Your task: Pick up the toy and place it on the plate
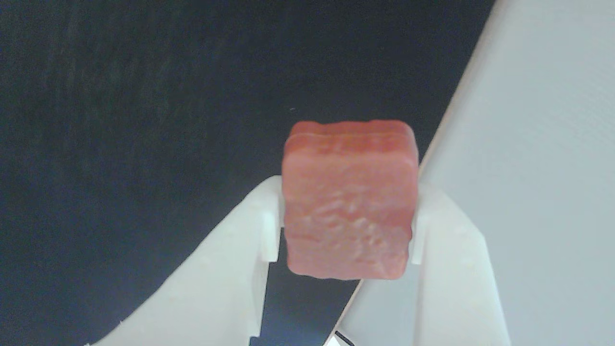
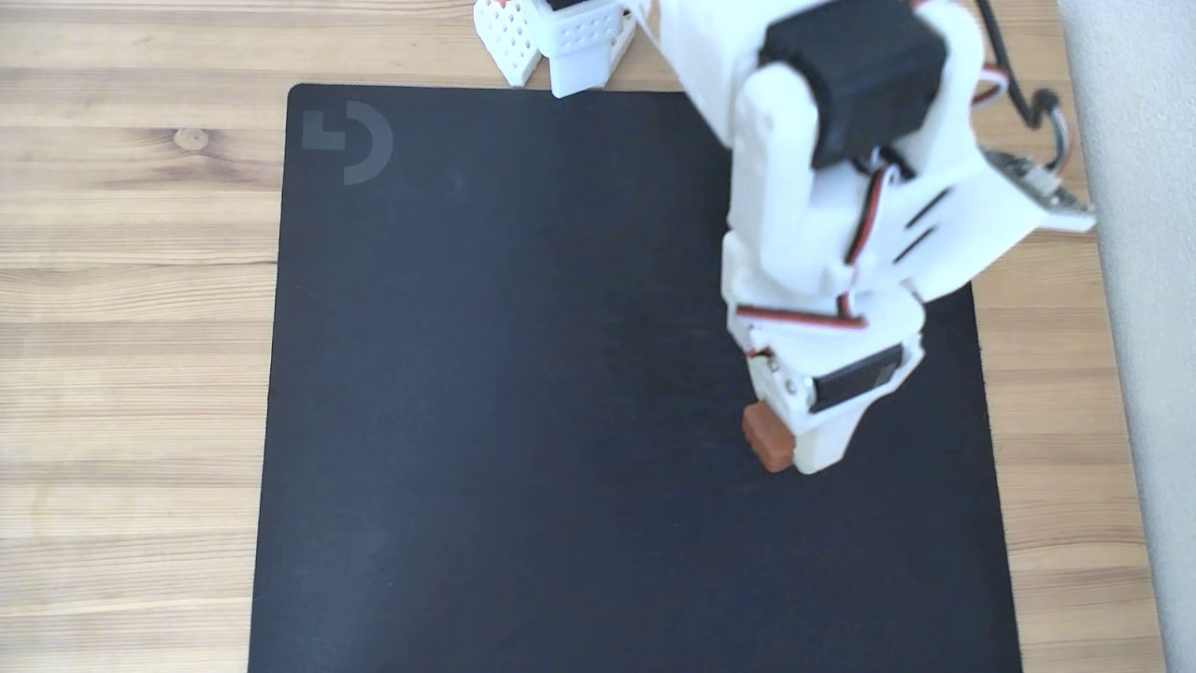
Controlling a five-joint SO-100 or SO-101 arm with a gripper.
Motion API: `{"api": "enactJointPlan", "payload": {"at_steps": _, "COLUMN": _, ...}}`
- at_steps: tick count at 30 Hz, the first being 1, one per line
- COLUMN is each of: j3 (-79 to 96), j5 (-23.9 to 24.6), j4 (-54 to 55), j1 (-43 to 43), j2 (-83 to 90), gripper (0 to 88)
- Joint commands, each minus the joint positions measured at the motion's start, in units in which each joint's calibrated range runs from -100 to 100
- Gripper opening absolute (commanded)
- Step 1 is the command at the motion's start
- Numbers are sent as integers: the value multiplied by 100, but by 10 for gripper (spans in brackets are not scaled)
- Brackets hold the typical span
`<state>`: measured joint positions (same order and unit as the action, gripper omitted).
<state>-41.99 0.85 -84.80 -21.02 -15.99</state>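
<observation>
One small reddish-brown square block with rounded corners and a rough, textured face, the toy point(image 1: 348, 202), sat clamped between the two white plastic fingers point(image 1: 269, 226) of the gripper point(image 1: 343, 223) in the wrist view. The fingers pressed against its left and right sides, and the block stood out beyond the fingertips toward the top of that view, its thin upper edge showing as a deeper red band. The claw was therefore clenched on the toy.

In the fixed view the toy point(image 2: 766, 436) projected from the lower left side of the gripper point(image 2: 790, 447), at the end of the white arm point(image 2: 804, 215) with its black servo housings and red wiring. The block was held clear of the surface beneath.

The surface under the gripper was a large black rectangular mat point(image 2: 505, 393) bearing a faint grey logo point(image 2: 350, 142) near its upper left corner. The mat lay on a light wooden table point(image 2: 131, 308) with visible grain and a knot. A pale grey wall or panel point(image 2: 1149, 327) ran along the right edge of the fixed view, and a similar pale surface point(image 1: 543, 158) occupied the right part of the wrist view beyond the mat's edge. A white perforated plastic base point(image 2: 561, 37) stood at the top edge of the mat.
</observation>
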Motion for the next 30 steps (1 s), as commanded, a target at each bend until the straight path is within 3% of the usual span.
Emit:
{"api": "enactJointPlan", "payload": {"at_steps": 1, "j3": 851, "j5": 244, "j4": 428, "j1": -471, "j2": 1119, "gripper": 23}}
{"api": "enactJointPlan", "payload": {"at_steps": 9, "j3": 4609, "j5": 922, "j4": 2282, "j1": -1884, "j2": 3145, "gripper": 23}}
{"api": "enactJointPlan", "payload": {"at_steps": 14, "j3": 6070, "j5": 1225, "j4": 2485, "j1": -2579, "j2": 4004, "gripper": 23}}
{"api": "enactJointPlan", "payload": {"at_steps": 22, "j3": 8359, "j5": 1429, "j4": 2663, "j1": -2804, "j2": 5571, "gripper": 24}}
{"api": "enactJointPlan", "payload": {"at_steps": 30, "j3": 10774, "j5": 1429, "j4": 3891, "j1": -2763, "j2": 6872, "gripper": 27}}
